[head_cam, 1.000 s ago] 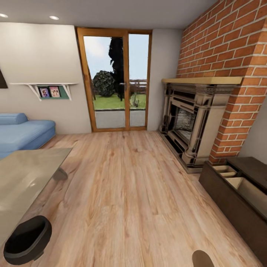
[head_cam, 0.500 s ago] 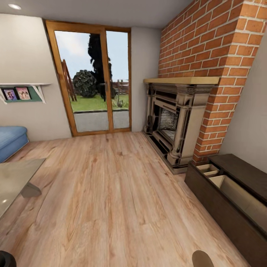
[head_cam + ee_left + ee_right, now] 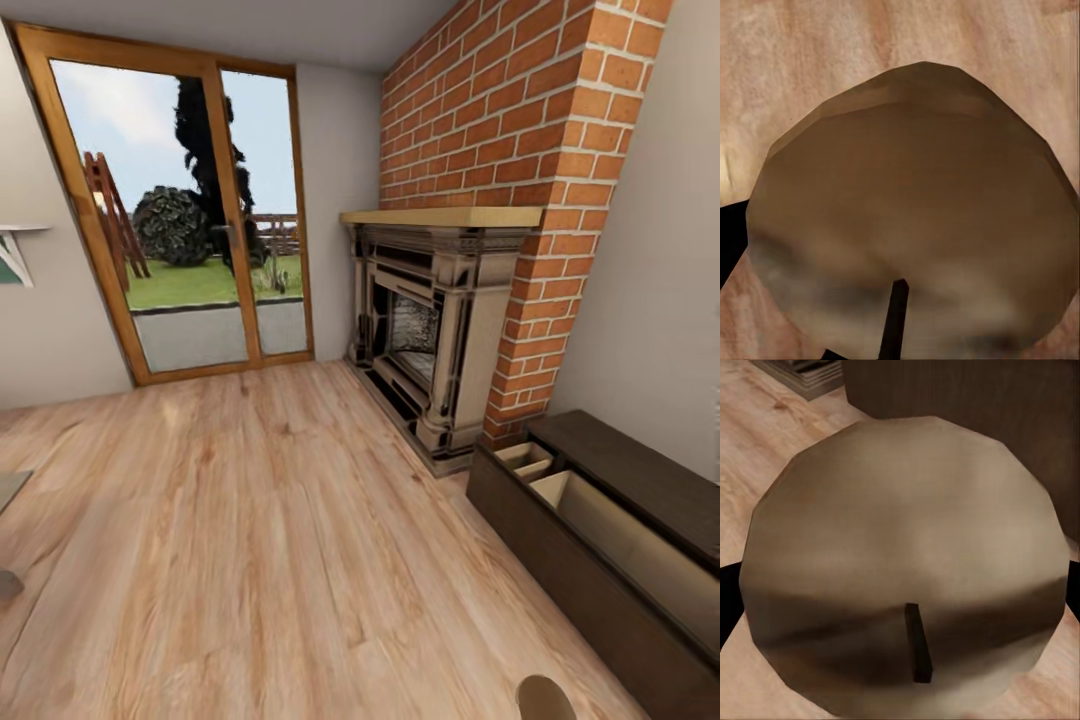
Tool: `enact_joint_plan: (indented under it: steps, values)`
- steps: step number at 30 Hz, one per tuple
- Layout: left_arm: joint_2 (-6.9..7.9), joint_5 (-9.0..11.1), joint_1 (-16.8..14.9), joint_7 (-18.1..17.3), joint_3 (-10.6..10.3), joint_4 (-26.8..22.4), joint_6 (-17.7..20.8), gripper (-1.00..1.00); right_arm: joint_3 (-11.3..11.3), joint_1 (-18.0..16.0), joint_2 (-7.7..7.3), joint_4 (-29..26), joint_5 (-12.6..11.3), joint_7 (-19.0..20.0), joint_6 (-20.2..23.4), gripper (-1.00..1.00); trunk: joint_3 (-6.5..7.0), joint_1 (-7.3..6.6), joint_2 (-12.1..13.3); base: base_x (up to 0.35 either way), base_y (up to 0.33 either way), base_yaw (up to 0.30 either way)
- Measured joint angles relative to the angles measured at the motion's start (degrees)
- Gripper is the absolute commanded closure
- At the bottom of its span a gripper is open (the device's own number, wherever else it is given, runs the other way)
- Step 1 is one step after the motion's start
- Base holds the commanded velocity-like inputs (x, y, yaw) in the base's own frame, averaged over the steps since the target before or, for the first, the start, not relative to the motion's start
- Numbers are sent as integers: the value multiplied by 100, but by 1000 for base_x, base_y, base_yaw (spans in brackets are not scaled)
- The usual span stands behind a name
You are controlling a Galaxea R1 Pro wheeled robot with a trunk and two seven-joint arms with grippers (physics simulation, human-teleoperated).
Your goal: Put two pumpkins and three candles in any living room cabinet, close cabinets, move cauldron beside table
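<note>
Two candles ride along, one close in front of each wrist camera: a tan candle (image 3: 915,217) fills the left wrist view, and a second candle (image 3: 904,562) the right, so each tool seems to grip one, though the fingers are too hidden to be sure. Over the last second the head view has swung right: the cauldron has slid out of frame and the table all but a corner, and the cabinet (image 3: 600,590) by the fireplace (image 3: 430,320) now sits nearer, its drawer open. The robot is likely heading there to unload.
</note>
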Motion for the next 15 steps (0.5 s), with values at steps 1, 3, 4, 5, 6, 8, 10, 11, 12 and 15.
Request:
enact_joint_plan:
  steps: [1, 3, 4, 5, 6, 8, 10, 11, 12, 15]
  values:
    - [1, 0, 0, 0, 1, 0, 0, 100, -4, 0, 0, 0, -3, -1, 0, 100, 0, 0, 0, 333, 103, -266]
    - [2, 0, 0, 0, 1, 0, 0, 100, -1, 0, 0, 0, -2, 0, 0, 100, 0, 0, 0, 333, 121, -266]
    - [1, 0, 0, 0, 1, 0, 0, 100, -1, 0, 0, 0, -1, 1, 1, 100, 0, 0, 0, 333, 133, -266]
    - [1, 0, 0, 0, 1, 0, 0, 100, -2, 0, 0, 0, -1, 1, 1, 100, 0, 0, 0, 332, 144, -266]
    - [1, 0, 0, 1, 1, 0, 0, 100, -4, 0, 0, 0, -3, 1, 1, 100, 0, 0, 0, 329, 159, -266]
    - [4, 0, 0, 1, 1, 1, -6, 100, -4, 0, 0, 1, -3, 1, 3, 100, 0, 0, 0, 325, 171, -266]
    - [7, 0, 0, 1, 1, 2, -7, 100, 3, 0, 0, 6, 8, 5, 4, 100, 0, 0, 0, 323, 179, -266]
    - [7, 0, 0, 1, 1, 2, -7, 100, 4, 0, 0, 7, 9, 7, 5, 100, 0, 0, 0, 322, 181, -266]
    - [8, 0, 0, 1, 1, 2, -7, 100, 3, 0, 0, 7, 8, 8, 7, 100, 0, 0, 0, 322, 181, -266]
    - [8, 0, 0, 1, 5, 2, -8, 100, 3, 0, 0, 8, 6, 6, 9, 100, 0, 0, 0, 322, 182, -266]
